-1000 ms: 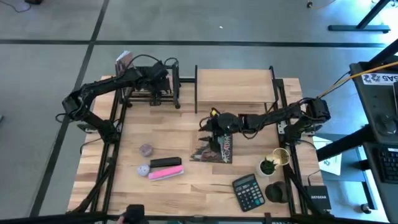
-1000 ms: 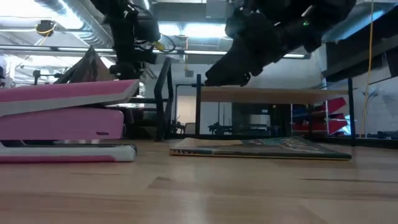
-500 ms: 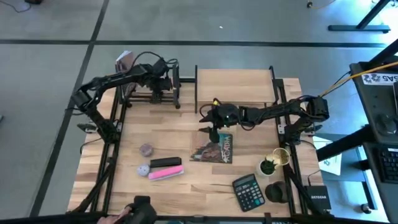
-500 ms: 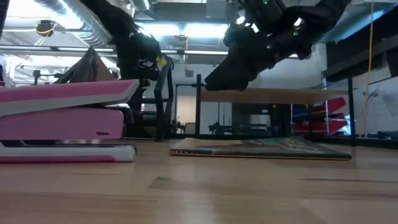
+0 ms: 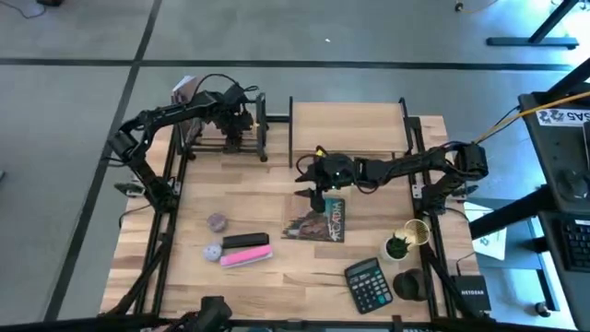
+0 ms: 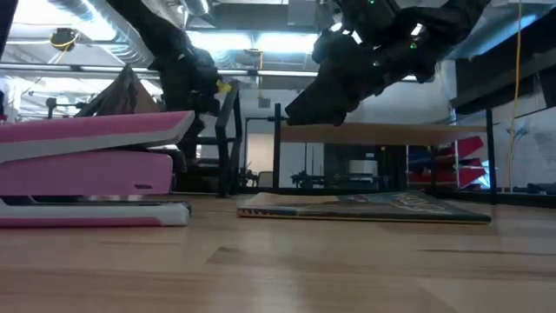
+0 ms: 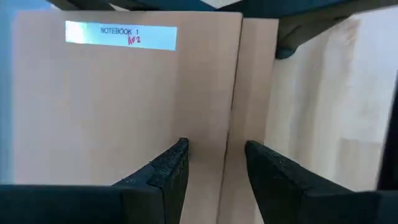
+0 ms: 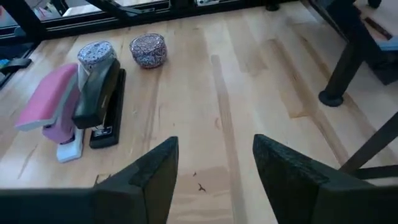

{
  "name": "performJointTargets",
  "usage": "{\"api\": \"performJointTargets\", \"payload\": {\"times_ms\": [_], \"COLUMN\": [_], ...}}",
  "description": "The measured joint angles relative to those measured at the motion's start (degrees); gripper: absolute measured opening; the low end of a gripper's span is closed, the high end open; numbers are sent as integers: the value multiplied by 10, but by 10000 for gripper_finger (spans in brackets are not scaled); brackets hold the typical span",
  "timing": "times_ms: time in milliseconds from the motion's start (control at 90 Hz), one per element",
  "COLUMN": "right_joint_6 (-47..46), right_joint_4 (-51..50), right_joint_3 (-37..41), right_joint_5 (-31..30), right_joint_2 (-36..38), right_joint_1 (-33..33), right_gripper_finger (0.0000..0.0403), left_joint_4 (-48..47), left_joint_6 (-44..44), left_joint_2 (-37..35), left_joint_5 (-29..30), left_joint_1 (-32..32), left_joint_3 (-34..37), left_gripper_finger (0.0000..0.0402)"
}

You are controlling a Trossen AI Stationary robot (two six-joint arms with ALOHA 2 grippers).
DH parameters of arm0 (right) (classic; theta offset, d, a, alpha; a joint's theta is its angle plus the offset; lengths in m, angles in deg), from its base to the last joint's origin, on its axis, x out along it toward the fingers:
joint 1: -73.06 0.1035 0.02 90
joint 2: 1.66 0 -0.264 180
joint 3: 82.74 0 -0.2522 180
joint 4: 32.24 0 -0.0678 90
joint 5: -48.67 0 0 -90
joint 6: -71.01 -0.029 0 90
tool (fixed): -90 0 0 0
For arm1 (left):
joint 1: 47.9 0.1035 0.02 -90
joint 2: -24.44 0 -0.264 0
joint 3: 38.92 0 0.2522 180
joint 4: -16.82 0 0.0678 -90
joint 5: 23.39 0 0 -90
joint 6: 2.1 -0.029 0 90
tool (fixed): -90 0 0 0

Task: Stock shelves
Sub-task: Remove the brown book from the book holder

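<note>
Left gripper (image 5: 241, 118) at black rack (image 5: 221, 138), table's 11 o'clock; fingers (image 7: 163, 171) narrowly parted, gripping nothing, tan notebook (image 7: 118, 99) right ahead of tips. Right gripper (image 5: 313, 181) hovers near table centre above magazine (image 5: 321, 221), jaws wide, empty. I see wooden shelf (image 5: 348, 127) at 12 o'clock. Pink stapler (image 5: 245, 255) and black stapler (image 5: 245, 241) at 7 o'clock, calculator (image 5: 369, 285) at 5.

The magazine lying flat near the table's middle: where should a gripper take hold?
The magazine lies flat and thin, with nothing to pinch from above. Probably best to grip one free edge, coming in low from the side; the open right gripper hovers just beyond its far edge.
</note>
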Motion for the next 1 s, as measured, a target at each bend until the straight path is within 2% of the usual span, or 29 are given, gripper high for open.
{"api": "performJointTargets", "payload": {"times_ms": [233, 567, 756, 1000], "right_joint_6": [0, -6, -6, -6], "right_joint_4": [9, 9, 9, 9], "right_joint_3": [0, 0, 0, 0], "right_joint_5": [0, 0, 0, 0], "right_joint_2": [0, 0, 0, 0], "right_joint_1": [0, 1, 1, 1], "right_gripper_finger": [195, 195, 195, 195], "left_joint_4": [-31, -49, -102, -120], "left_joint_6": [41, 47, 64, 69], "left_joint_2": [0, 1, 1, 0], "left_joint_5": [-72, -75, -103, -99], "left_joint_1": [11, 6, 3, -23], "left_joint_3": [2, -3, -2, -2], "left_gripper_finger": [141, 141, 140, 123]}}
